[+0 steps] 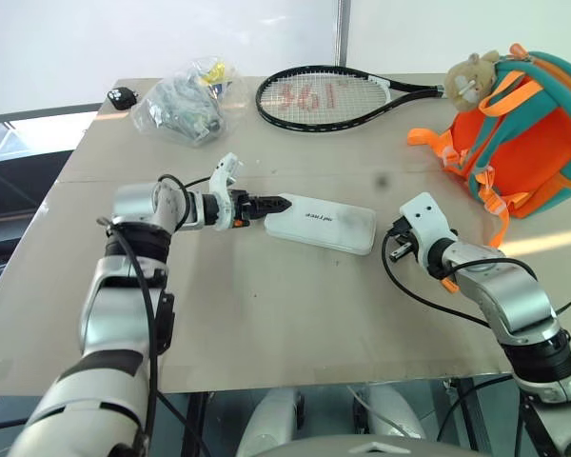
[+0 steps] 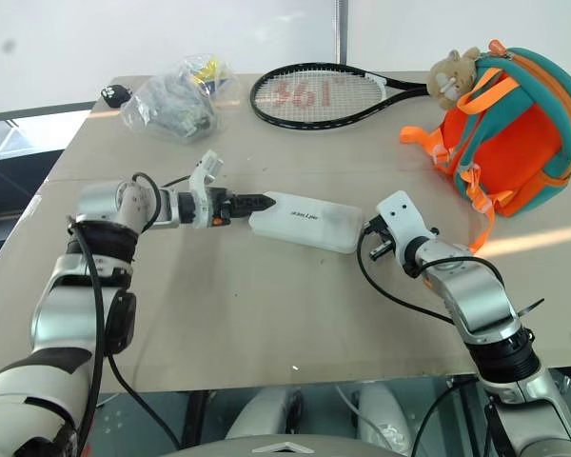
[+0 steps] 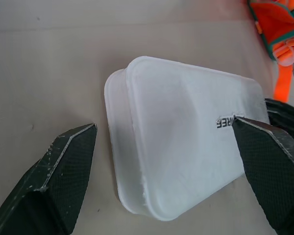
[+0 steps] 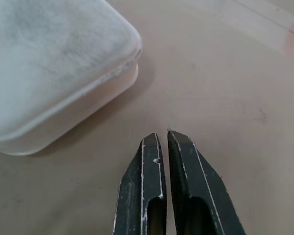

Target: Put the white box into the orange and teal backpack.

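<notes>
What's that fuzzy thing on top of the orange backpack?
A tan plush toy sits at the top of the orange and teal backpack, beside an orange strap. How it is attached is hidden, and so is the backpack's inside.

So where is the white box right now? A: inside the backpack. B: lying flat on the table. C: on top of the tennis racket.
B: the white box lies flat on the table, apart from the orange and teal backpack and the tennis racket.
</notes>
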